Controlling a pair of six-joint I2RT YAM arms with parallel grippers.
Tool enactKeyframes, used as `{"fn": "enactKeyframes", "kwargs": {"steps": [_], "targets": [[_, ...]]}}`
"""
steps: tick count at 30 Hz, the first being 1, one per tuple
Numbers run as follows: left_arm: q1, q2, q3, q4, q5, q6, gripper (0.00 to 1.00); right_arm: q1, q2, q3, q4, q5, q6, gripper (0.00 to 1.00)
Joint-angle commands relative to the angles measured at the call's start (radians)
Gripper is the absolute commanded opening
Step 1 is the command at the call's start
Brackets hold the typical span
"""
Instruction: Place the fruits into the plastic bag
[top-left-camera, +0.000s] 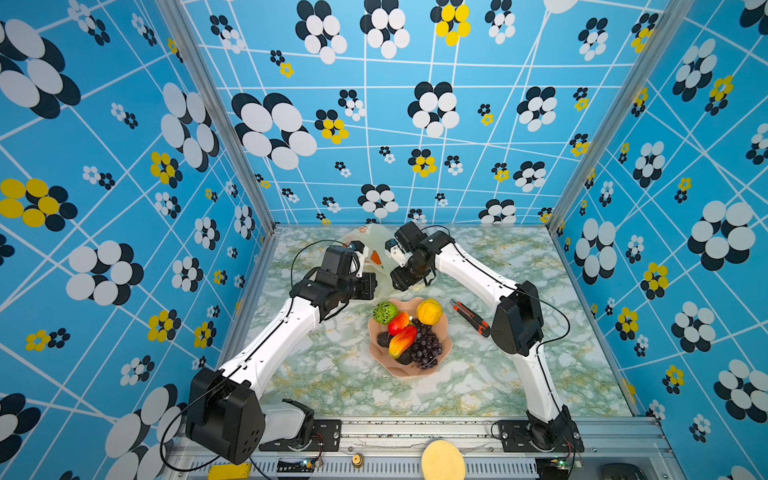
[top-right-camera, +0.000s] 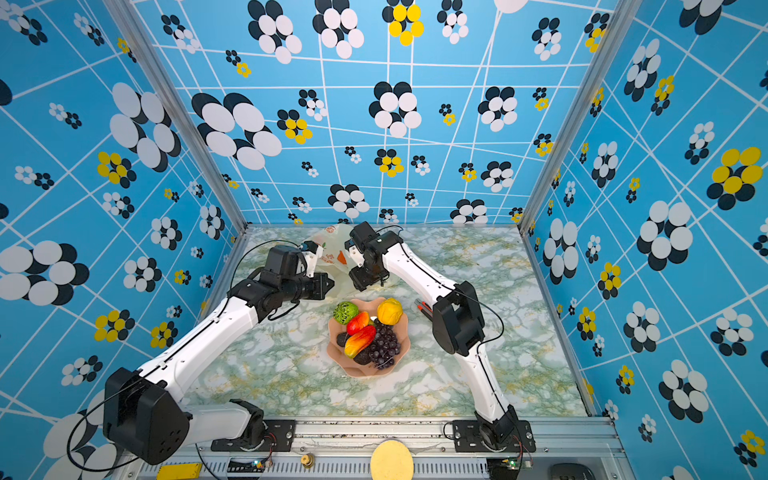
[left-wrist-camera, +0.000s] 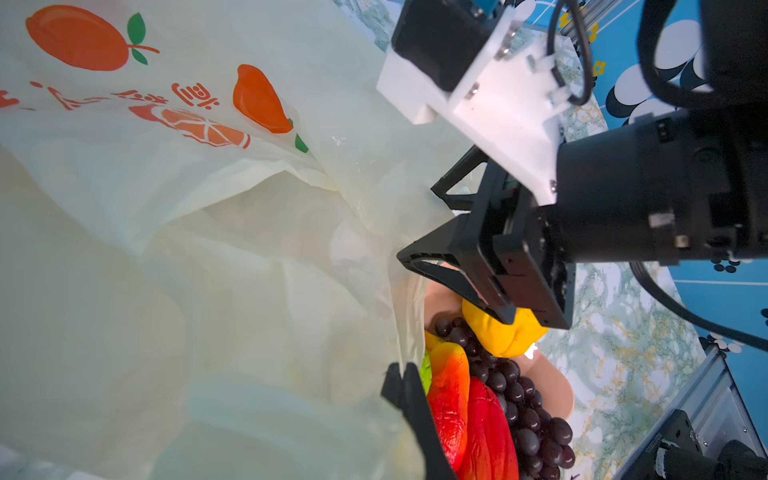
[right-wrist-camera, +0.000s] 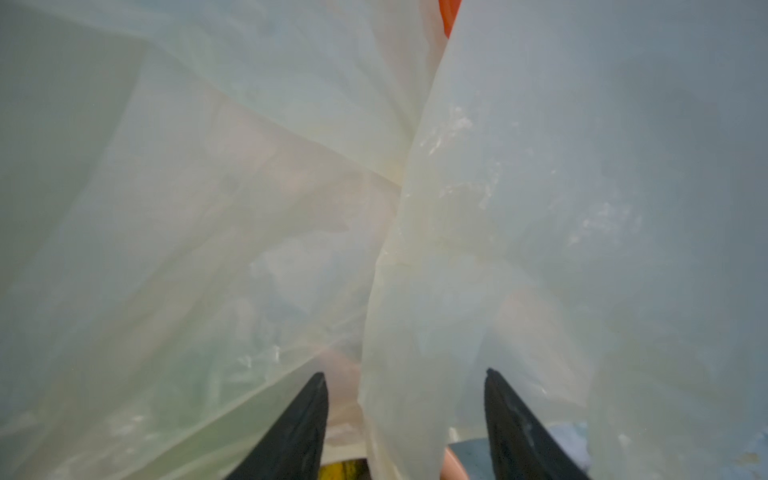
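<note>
Blue flower-print walls (top-left-camera: 124, 166) box in a green-marbled desk (top-left-camera: 519, 374). At the back of it, btwn the two arms, the plastic bag (top-left-camera: 380, 243) looks pulled up into a crumpled peak, orange prints showing. Both top views put it just behind the pink dish (top-left-camera: 399, 372).

The fruits (top-right-camera: 360, 340) sit piled in that dish: lemon (top-left-camera: 429, 311), green ball (top-left-camera: 385, 312), strawberry (top-left-camera: 398, 323), mango (top-left-camera: 402, 340), grapes (top-left-camera: 428, 349), black ovals (top-left-camera: 383, 338). None shows inside the bag yet. A red-&-black knife (top-left-camera: 469, 318) lies on the desk beside the dish, no part of the job.

Left pincer (left-wrist-camera: 401, 374): jaws fully closed, and per the left wrist view it pinches the bag's edge. Right pincer (right-wrist-camera: 405, 374): fingers apart at a middling gap w/ a fold of film hanging btwn them, not clamped.

Step in hand, prob.: opening the bag's mouth, i.e. one side held & the second side being taken. Packing hasn't begun.

Next move calls for the right pincer to close on one layer only, deep enough that the thin film won't slip out. Then the arms should spread so the mouth gapes toward the dish. If both layers get caught, the mouth won't open. Only after that does picking fruit make sense.
</note>
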Motion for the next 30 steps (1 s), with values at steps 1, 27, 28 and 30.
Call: {"fn": "enactKeyframes", "kwargs": {"steps": [1,27,28,30], "targets": [[-0.007,-0.032,0.018,-0.024,0.007,0.021,0.00,-0.002,0.022,0.053,-0.050,-0.052,0.023,0.49],[-0.007,-0.138,-0.027,-0.137,-0.111,0.103,0.00,-0.397,-0.115,-0.608,1.853,-0.514,1.707,0.00],[-0.008,-0.144,-0.024,-0.137,-0.112,0.101,0.00,-0.395,-0.112,-0.611,1.848,-0.522,1.704,0.00],[-0.008,-0.154,-0.013,-0.140,-0.114,0.097,0.00,-0.393,-0.117,-0.638,1.829,-0.526,1.678,0.00]]}}
